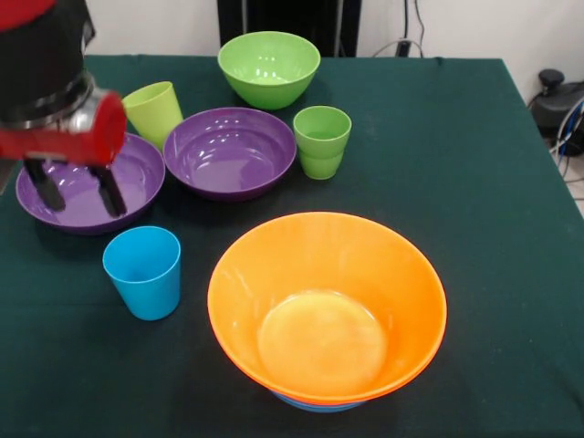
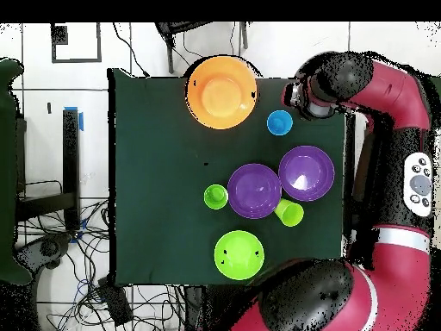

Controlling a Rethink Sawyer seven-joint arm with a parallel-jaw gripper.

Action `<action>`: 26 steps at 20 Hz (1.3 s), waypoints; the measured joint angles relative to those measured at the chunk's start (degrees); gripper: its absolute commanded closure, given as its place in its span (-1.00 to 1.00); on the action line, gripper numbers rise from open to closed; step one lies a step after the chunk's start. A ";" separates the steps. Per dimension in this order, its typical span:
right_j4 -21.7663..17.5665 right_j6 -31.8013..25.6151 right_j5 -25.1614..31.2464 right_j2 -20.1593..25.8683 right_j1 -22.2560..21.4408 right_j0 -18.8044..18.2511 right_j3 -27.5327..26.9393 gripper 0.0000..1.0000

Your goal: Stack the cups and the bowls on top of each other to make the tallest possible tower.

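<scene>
The tower is a big orange bowl (image 1: 327, 306) (image 2: 222, 90) at the front centre, with a strip of blue bowl (image 1: 315, 402) showing under it. A sky blue cup (image 1: 143, 271) (image 2: 279, 123) stands upright to its left. Two purple bowls (image 1: 230, 151) (image 1: 141, 173) sit side by side behind. A yellow-green cup (image 1: 153, 111), a ridged green cup (image 1: 322, 140) and a green bowl (image 1: 269, 66) stand further back. My gripper (image 1: 78, 190) hangs open near the sky blue cup, with nothing between its black fingers (image 1: 111, 192).
Everything rests on a dark green tablecloth (image 1: 493, 182). The far right of it in the front view holds no objects. The red arm (image 2: 379, 86) curves round the table's right edge in the overhead view. Cables lie on the floor (image 2: 77, 284).
</scene>
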 measured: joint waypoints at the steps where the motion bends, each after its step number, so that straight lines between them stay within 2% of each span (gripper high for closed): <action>1: 0.52 0.00 -0.06 -0.11 -1.24 -0.01 1.31 -1.00; 6: 3.56 0.00 -1.18 -0.64 -8.92 0.02 10.43 -1.00; 12: 4.43 0.00 -7.50 -2.11 -13.58 0.22 18.85 -1.00; 17: 4.45 0.00 -13.11 -3.59 -14.71 0.67 24.29 -1.00; 26: 4.47 0.00 -17.30 -5.00 -13.51 1.43 27.90 -1.00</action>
